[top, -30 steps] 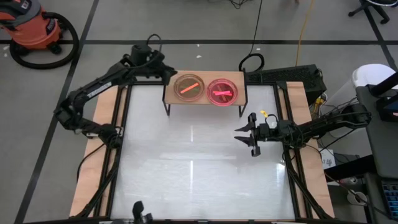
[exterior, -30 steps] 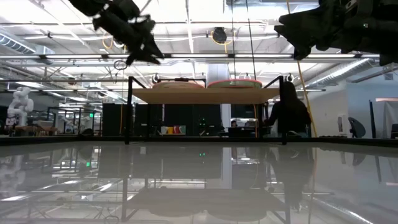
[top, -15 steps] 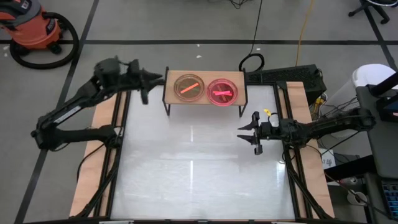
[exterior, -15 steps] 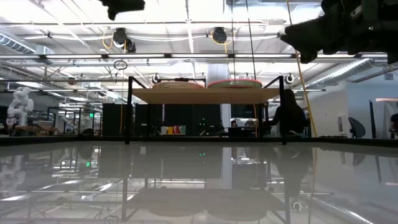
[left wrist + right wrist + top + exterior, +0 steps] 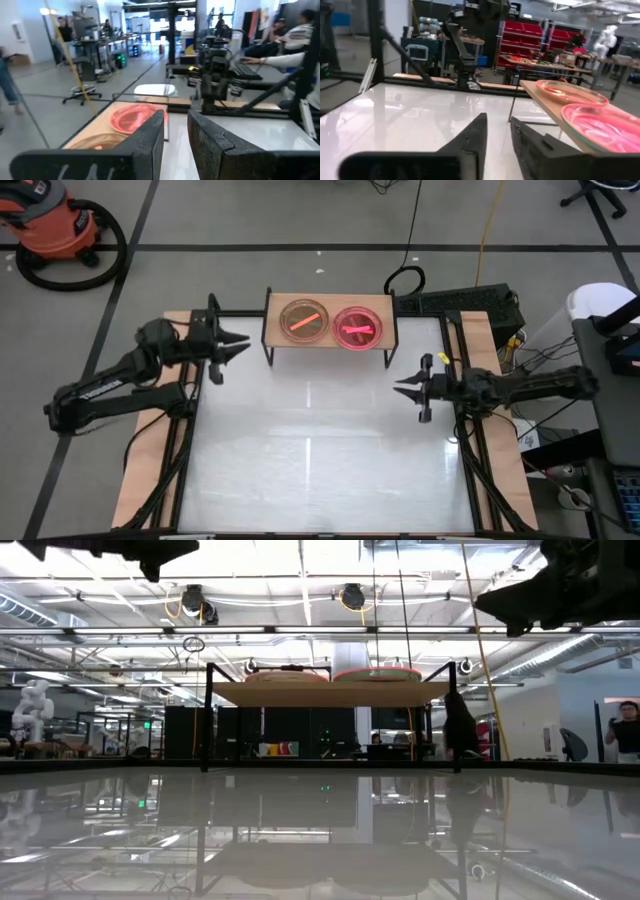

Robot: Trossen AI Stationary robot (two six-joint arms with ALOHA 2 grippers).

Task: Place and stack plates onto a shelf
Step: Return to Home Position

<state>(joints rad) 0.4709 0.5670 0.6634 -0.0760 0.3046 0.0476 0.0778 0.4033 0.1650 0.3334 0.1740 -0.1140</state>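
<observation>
Left end effector (image 5: 238, 344) pulled back left of the shelf (image 5: 272, 330), right end effector (image 5: 403, 387) retreated too, both released, narrowly parted.

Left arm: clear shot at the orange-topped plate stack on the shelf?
Probably yes. The left tool hangs empty beside the shelf, nearest the orange-topped stack, with nothing between.

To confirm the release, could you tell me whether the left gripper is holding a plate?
No, the left gripper hangs empty beside the shelf, where the plates lie.
</observation>
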